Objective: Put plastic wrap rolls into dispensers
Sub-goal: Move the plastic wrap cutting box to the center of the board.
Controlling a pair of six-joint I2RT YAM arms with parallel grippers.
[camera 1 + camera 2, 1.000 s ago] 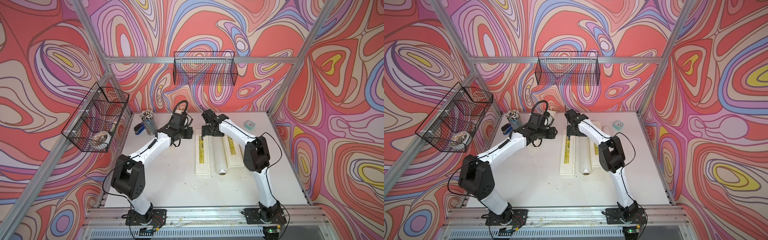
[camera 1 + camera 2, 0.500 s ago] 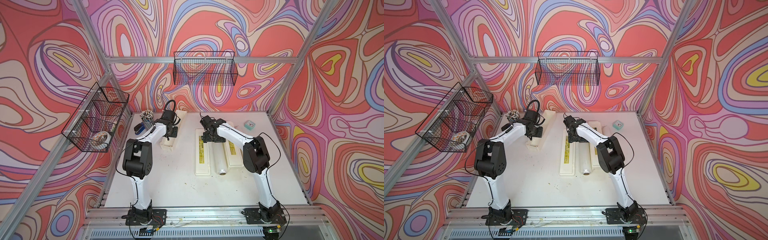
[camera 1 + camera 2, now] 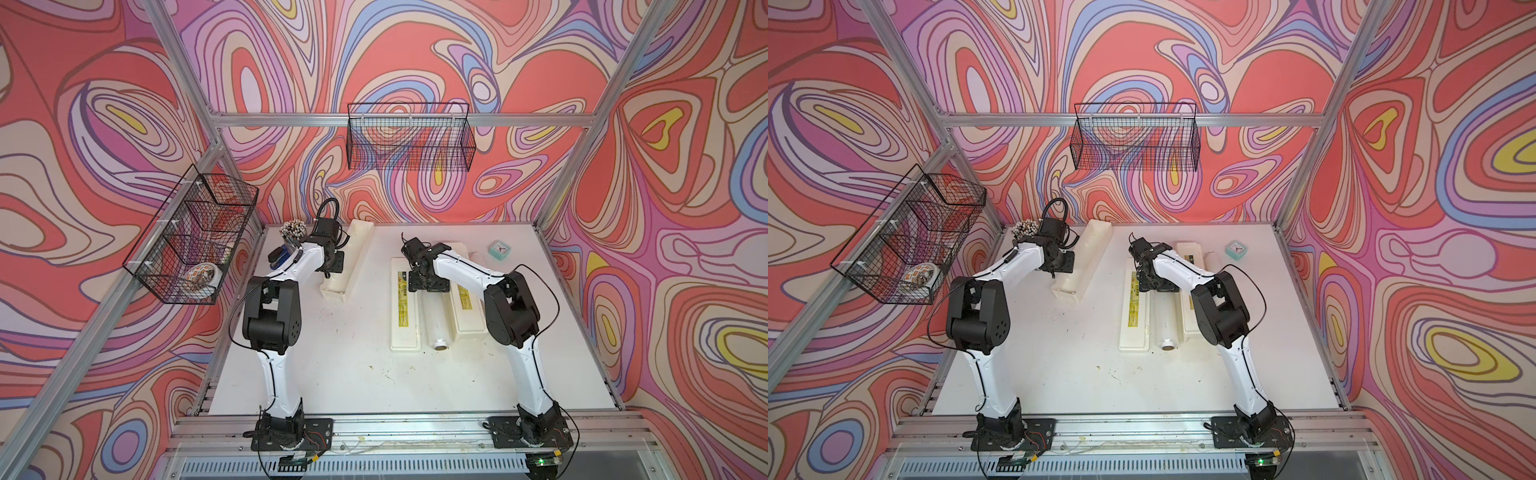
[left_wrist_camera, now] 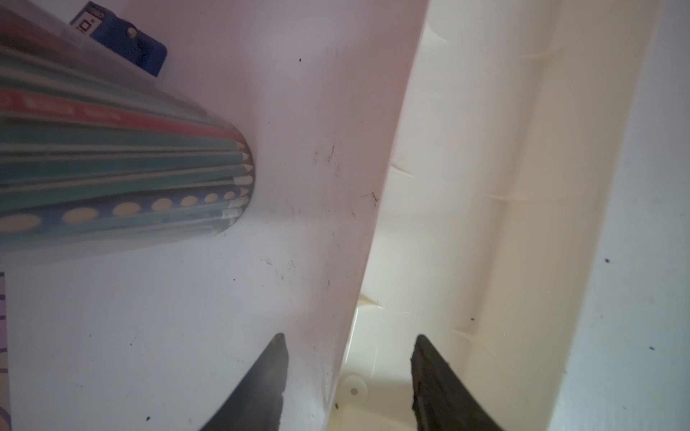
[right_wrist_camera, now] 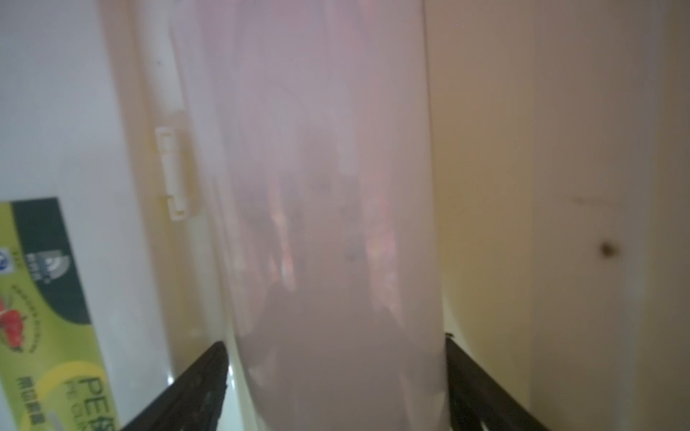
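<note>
a translucent white plastic wrap roll (image 5: pixel 328 186) was seen running down the middle of the view, with blurred pink and red reflections carried on its skin; it was straddled by the right gripper (image 5: pixel 335 345), a black finger (image 5: pixel 198 392) being set at each flank, though firm contact could not be judged; a cream dispenser (image 5: pixel 67 112) bearing a yellow-green label (image 5: pixel 48 298) was shown just beside one flank; a cream surface (image 5: pixel 522 149) marked by a dark spot (image 5: pixel 608 249) was shown beside the other
</note>
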